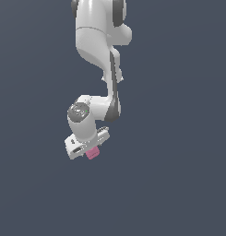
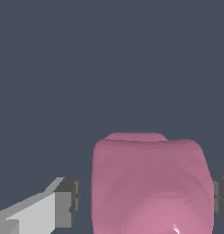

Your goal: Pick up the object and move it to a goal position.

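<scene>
The object, a small pink cube [image 1: 92, 154], sits just under the white gripper [image 1: 88, 148] in the exterior view, a little left of centre. In the wrist view the cube [image 2: 150, 183] fills the space between the two grey fingertips [image 2: 67, 203]. My gripper [image 2: 145, 203] straddles the cube with its jaws apart. A narrow gap shows between one pad and the cube; the other pad is close to or touching the cube's far side. Most of the fingers are hidden in the exterior view.
The white arm [image 1: 98, 50] comes down from the exterior view's top. The ground [image 1: 179, 184] is a plain dark blue-grey surface with no other objects or edges in view.
</scene>
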Tool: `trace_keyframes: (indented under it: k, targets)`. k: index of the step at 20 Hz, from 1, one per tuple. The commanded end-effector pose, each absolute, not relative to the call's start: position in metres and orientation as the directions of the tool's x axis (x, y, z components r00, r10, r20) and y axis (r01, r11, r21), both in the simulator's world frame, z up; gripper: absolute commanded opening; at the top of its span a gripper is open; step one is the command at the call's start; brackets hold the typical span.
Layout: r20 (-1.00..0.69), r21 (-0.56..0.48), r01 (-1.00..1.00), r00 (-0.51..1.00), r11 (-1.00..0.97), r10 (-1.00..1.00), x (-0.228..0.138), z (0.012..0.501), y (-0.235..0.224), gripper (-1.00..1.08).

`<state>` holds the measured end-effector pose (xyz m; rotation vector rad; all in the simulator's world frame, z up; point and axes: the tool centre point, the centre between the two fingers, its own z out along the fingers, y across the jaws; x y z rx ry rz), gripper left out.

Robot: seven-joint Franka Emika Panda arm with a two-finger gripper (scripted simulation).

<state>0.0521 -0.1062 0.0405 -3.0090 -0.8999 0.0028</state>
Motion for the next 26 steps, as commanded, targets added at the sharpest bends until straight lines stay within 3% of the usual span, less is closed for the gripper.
trace_keyframes:
  k: [1,2,3,16,26]
  targets:
    - [0.000,0.000,0.549,0.836,-0.836,0.549,0.054,0.039,-0.106,1.00]
    - [0.000,0.000,0.549,0.836,-0.836,0.549,0.054,0.040,-0.106,1.00]
    - [0.000,0.000,0.549,0.836,-0.836,0.549,0.054,0.040,-0.106,-1.00]
    - [0.000,0.000,0.549,0.836,-0.836,0.549,0.055,0.040,-0.102,-1.00]
    - [0.000,0.000,0.549,0.836,-0.836,0.549,0.076,0.047,-0.040,-1.00]
